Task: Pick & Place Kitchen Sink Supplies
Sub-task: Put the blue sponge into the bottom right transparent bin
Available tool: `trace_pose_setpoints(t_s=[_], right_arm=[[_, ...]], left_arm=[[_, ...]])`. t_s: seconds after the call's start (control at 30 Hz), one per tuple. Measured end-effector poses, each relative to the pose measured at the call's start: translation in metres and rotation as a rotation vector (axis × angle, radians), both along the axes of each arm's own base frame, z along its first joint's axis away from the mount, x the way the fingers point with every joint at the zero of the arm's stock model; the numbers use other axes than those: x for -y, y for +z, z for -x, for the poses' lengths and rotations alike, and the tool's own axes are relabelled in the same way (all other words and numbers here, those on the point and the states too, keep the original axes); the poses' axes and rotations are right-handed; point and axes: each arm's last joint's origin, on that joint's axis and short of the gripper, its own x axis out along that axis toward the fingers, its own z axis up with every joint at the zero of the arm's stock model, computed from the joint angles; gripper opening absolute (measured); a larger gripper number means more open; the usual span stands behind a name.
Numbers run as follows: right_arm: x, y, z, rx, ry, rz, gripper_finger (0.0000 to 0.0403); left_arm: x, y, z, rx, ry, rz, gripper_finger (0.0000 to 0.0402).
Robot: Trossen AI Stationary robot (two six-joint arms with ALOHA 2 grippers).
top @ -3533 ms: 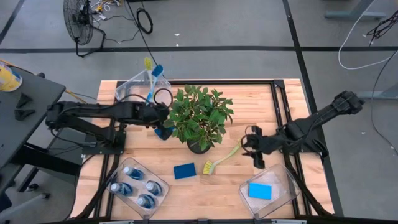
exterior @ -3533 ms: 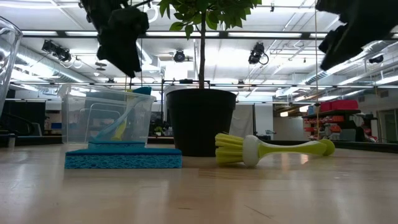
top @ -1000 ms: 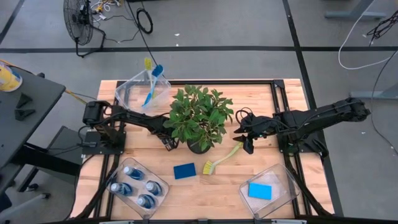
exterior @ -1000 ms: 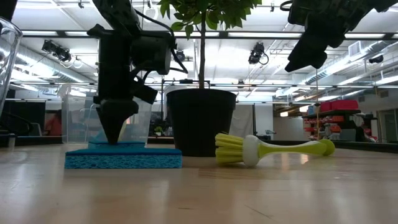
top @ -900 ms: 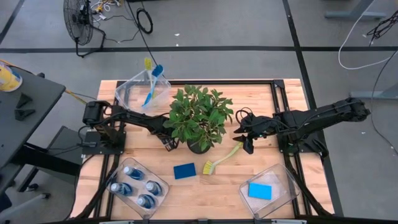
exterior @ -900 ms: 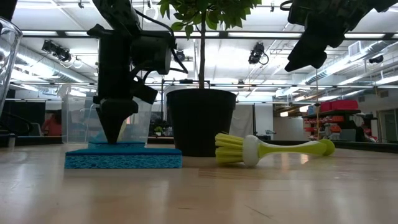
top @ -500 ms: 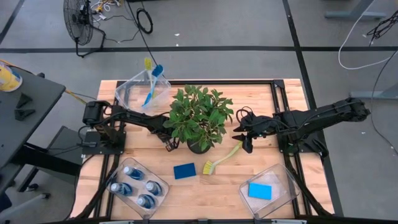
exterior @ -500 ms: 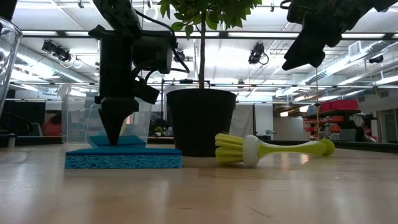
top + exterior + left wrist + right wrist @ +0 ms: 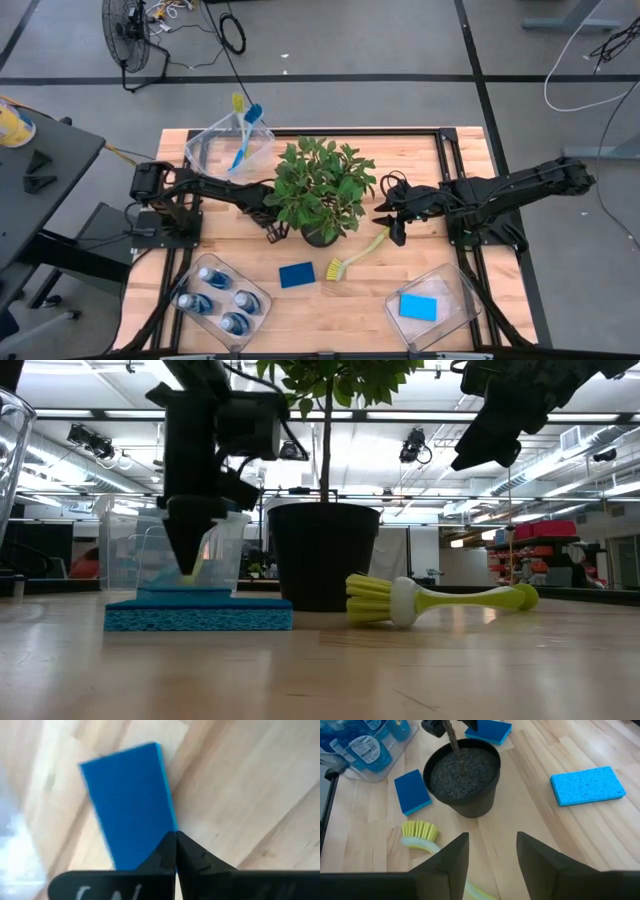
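We see the left gripper (image 9: 175,851) pinched empty just above a sponge (image 9: 131,802); right gripper (image 9: 491,851) half-open, empty.

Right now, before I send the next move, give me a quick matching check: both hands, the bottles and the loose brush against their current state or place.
Things:
1. left hand
2. right hand
3. blue bottles
4. loose dish brush

States or places:
A. open
B. shut, nothing between the fingers
C. inside a clear bin
D. lying flat on the table

Pairs: 1-B, 2-A, 3-C, 4-D
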Motion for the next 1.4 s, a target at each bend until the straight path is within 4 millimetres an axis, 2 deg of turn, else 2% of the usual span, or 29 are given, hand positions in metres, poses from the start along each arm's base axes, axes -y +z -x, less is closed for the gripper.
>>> trace_pose_setpoints(t_s=[0.27, 0.57, 0.7, 0.83, 1.13, 1.27, 1.4], right_arm=[[0.0, 0.0, 0.0, 0.001, 0.0, 0.0, 0.0167], [0.0, 0.0, 0.0, 0.0, 0.006, 0.007, 0.0167], [0.0, 0.0, 0.0, -0.001, 0.015, 0.019, 0.0167], [0.0, 0.0, 0.0, -0.002, 0.015, 0.018, 0.0167], [0.0, 0.0, 0.0, -0.001, 0.015, 0.018, 0.0167], [0.0, 0.0, 0.0, -0.002, 0.014, 0.018, 0.0167], [0.0, 0.0, 0.0, 0.0, 0.008, 0.009, 0.0167]], left_arm=[[0.0, 0.019, -0.009, 0.042, 0.0, -0.046, 0.0001], [0.008, 0.018, -0.005, 0.011, 0.004, -0.153, 0.0018], [0.008, 0.018, -0.005, 0.014, 0.014, -0.143, 0.0024], [0.008, 0.018, -0.005, 0.016, 0.02, -0.135, 0.006], [0.006, 0.012, -0.006, 0.007, 0.082, -0.135, 0.0186], [0.008, -0.002, -0.009, -0.044, 0.083, -0.088, 0.0216], [0.008, -0.011, -0.011, -0.075, 0.082, -0.088, 0.0224]])
